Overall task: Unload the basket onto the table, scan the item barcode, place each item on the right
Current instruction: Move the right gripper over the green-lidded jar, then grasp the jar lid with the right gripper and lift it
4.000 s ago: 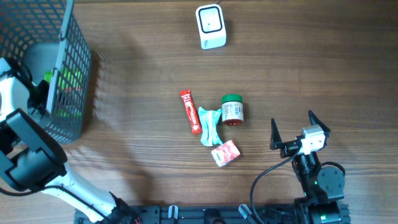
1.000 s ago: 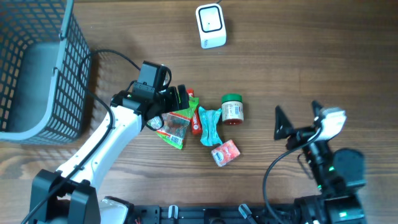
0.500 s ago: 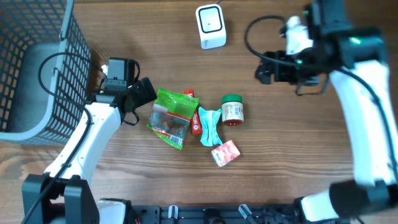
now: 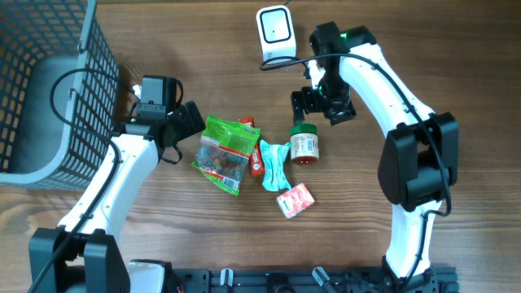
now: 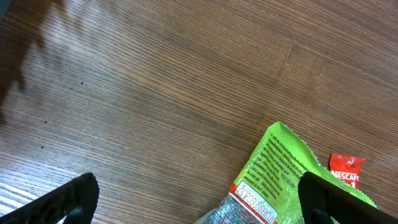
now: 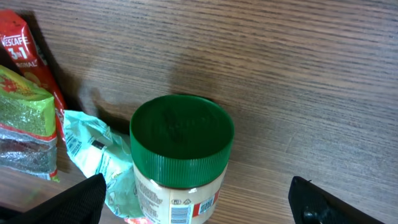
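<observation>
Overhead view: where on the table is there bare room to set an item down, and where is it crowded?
Bare wood lies between the basket and the scanner, and right of the right arm. Crowded: the middle, where the green bag, jar and packets cluster.

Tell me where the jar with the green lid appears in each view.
Overhead: jar at centre, right of the teal wrapper.
Left wrist: not in it.
Right wrist: jar at lower centre, between the fingers.
Shared landmark: red Nescafe sachet, in all three views.
</observation>
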`<state>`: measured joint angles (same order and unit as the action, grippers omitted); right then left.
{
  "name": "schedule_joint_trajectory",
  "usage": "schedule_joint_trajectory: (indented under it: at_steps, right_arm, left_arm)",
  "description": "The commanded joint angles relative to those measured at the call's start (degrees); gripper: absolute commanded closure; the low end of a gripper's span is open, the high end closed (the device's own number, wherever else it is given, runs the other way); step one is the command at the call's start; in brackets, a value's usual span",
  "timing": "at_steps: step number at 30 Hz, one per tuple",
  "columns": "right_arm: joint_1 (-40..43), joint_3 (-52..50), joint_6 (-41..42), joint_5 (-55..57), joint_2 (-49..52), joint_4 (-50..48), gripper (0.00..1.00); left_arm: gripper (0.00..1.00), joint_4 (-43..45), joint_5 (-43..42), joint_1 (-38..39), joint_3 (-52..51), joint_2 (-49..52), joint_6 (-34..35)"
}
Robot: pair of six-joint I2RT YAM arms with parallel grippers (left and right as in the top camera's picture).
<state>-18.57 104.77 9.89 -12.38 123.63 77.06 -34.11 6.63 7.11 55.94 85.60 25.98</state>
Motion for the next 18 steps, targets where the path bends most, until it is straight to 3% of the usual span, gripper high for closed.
schedule_joint_trajectory:
  at_steps: [1,9,14,18]
  right_arm:
    - [-0.3,0.5,0.8,0.7,0.8,-0.3,0.06]
    - [-2.1,-9.6,0.7,0.7,0.8,-9.1,0.07]
    - [-3.9,-10.8,0.9,0.8,0.8,-11.4,0.14]
    - [-4.0,-13.4,4.7,2.5,0.8,-12.7,0.15]
  left_arm:
    - [0.00,0.0,0.9,-0.2,-0.1,-0.9,-0.3]
    - [0.00,0.0,0.9,-0.2,-0.1,-0.9,-0.3]
    - [0.00,0.0,0.9,-0.2,-0.1,-0.9,-0.3]
    - [0.00,0.0,0.9,-0.2,-0.1,-0.9,-0.3]
